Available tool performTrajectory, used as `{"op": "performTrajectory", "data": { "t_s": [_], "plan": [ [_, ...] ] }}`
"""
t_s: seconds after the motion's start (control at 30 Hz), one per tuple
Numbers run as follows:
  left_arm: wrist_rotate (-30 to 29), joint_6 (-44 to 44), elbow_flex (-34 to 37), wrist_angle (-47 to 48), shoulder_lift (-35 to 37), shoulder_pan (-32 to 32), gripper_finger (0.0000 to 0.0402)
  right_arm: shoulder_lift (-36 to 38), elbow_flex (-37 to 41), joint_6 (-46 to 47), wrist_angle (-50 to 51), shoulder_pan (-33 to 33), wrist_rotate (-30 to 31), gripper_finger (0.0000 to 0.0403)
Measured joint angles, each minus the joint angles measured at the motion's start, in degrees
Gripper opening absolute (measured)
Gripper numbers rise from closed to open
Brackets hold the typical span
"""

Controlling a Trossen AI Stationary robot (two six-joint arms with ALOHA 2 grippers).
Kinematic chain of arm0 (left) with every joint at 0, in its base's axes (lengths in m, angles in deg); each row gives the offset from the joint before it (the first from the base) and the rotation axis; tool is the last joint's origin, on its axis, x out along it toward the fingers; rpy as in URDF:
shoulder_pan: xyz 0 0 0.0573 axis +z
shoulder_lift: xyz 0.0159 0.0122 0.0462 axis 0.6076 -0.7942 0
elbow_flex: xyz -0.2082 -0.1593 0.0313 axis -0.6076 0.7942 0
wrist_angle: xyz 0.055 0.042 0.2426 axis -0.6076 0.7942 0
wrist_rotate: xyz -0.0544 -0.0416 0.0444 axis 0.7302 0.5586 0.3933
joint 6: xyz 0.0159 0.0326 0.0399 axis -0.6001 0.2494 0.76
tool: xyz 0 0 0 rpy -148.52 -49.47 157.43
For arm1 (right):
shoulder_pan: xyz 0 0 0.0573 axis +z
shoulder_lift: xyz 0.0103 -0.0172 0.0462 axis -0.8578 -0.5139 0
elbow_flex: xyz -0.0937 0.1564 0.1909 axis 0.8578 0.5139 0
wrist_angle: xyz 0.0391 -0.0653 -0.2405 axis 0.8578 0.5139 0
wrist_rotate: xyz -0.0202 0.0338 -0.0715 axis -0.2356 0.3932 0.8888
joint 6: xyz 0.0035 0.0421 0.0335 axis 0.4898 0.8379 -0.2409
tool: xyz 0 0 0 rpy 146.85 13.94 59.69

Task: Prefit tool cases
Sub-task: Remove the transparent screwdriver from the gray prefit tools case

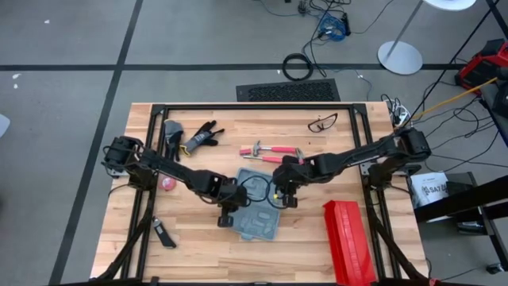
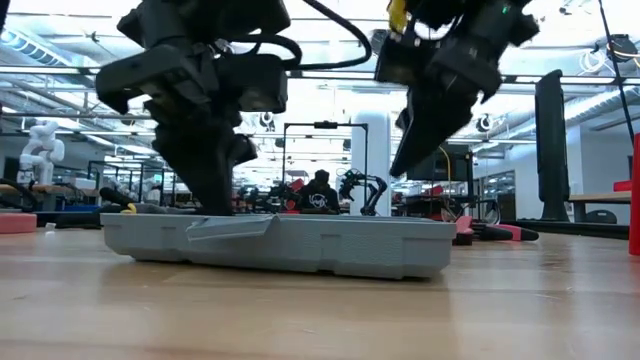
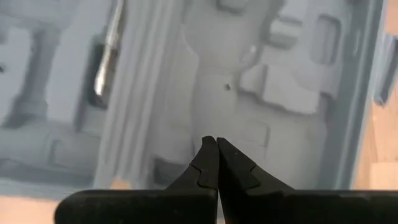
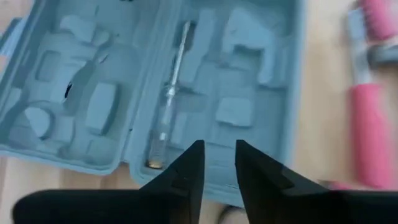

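Right tool (image 4: 217, 152) (slightly parted) above tool case (image 4: 261, 112).

Matt plastic tool case (image 1: 258, 213), seemingly.

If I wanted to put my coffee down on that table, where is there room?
Bare wood lies along the near edge between the small black tool and the red box, and at the far edge between the gloves and glasses. The middle is crowded: both claws sit at the open tool case.

Bright backlit windows low view; wrist views blurred.
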Motion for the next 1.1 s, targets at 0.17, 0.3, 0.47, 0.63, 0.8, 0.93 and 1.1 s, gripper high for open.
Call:
{"op": "performTrajectory", "data": {
  "t_s": [0.17,0.3,0.47,0.63,0.8,0.93,1.1],
  "plan": [
    [-0.15,0.24,0.0,-2.26,-0.22,0.92,0.0,-4.42,0.47,-0.17,-4.66,-0.15,-1.63,0.0073],
    [-0.68,0.39,-0.02,-3.78,-0.22,1.13,0.0,-7.13,0.42,-1.48,-10.36,-0.11,-3.89,0.008],
    [-2.69,0.34,-0.02,-4.29,-0.25,1.42,0.0,-10.52,0.4,-3.62,-15.22,-0.13,-4.35,0.0079],
    [-2.41,0.02,-0.07,-6.4,-2.4,2.15,0.0,-14.08,-0.09,-4.46,-16.58,-0.74,-4.44,0.0066],
    [-0.61,-0.14,-0.35,-10.04,-6.02,2.88,0.0,-16.73,-1.58,-4.9,-16.12,-0.82,-7.48,0.0054],
    [0.23,-1.67,-0.37,-10.75,-6.84,3.68,0.0,-17.47,-2.57,-4.25,-15.66,-0.99,-14.26,0.0033],
    [-1.7,-2.47,-0.29,-10.97,-6.91,4.26,0.0,-16.51,-2.96,-2.93,-14.95,-1.03,-23.1,0.0003]
  ]
}}
